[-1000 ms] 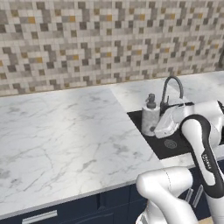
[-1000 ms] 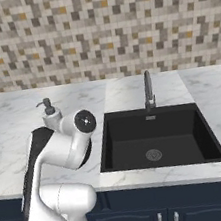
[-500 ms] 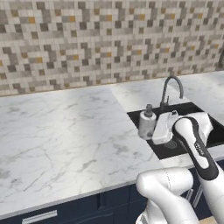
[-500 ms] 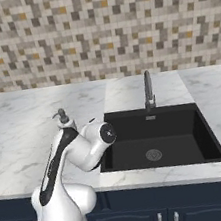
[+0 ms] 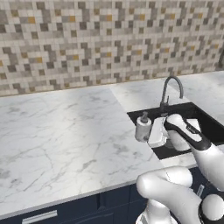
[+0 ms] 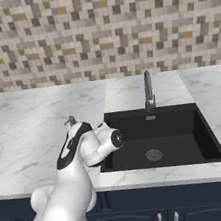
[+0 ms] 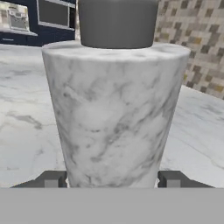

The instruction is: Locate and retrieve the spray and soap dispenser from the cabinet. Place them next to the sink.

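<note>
While it is held upright above the counter (image 5: 65, 131) beside the sink (image 6: 160, 142), the soap dispenser (image 7: 116, 109) sits between the gripper (image 7: 112, 179) fingers. They flank its base and hold it.

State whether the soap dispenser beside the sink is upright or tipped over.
Upright. The soap dispenser is held above the counter at the sink's left edge, pump head on top; the hand view shows its marbled body vertical.

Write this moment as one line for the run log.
hand: fingers on both sides of soap dispenser | soap dispenser: upright, held above counter, beside sink | spray: not seen
</note>
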Controlling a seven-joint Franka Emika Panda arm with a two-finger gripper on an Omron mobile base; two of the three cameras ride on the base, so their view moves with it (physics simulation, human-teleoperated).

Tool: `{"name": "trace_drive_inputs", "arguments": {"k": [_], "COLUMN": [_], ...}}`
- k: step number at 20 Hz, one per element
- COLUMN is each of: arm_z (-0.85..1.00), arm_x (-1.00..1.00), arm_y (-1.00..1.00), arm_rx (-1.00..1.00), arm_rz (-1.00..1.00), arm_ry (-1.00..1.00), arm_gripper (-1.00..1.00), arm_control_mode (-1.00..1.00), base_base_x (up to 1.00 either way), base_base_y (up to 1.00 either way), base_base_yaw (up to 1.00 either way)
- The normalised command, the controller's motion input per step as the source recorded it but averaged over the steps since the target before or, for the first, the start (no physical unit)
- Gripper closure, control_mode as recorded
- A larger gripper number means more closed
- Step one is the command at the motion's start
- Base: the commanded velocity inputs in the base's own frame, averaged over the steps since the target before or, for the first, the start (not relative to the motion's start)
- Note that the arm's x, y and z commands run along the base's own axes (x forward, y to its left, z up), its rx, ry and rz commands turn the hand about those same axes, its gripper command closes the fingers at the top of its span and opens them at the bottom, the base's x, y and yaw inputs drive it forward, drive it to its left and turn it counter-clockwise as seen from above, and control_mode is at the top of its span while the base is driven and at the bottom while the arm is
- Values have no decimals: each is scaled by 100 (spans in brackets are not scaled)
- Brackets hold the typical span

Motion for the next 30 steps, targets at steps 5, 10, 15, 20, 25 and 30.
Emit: {"name": "trace_drive_inputs", "arguments": {"k": [5,10,15,20,25,30], "arm_z": [-42,-43,-39,-38,-33,-19], "arm_x": [41,43,45,47,49,31], "arm_y": [-3,0,0,0,-1,-5], "arm_rx": [-4,0,0,0,0,0], "arm_rz": [11,14,15,15,14,12], "arm_ry": [6,1,-2,-5,-2,0], "arm_gripper": [100,100,100,100,100,-100], "arm_control_mode": [-100,-100,-100,-100,-100,-100], "base_base_x": [0,0,0,0,0,0], "base_base_y": [0,0,0,0,0,0], "base_base_yaw": [0,0,0,0,0,0]}}
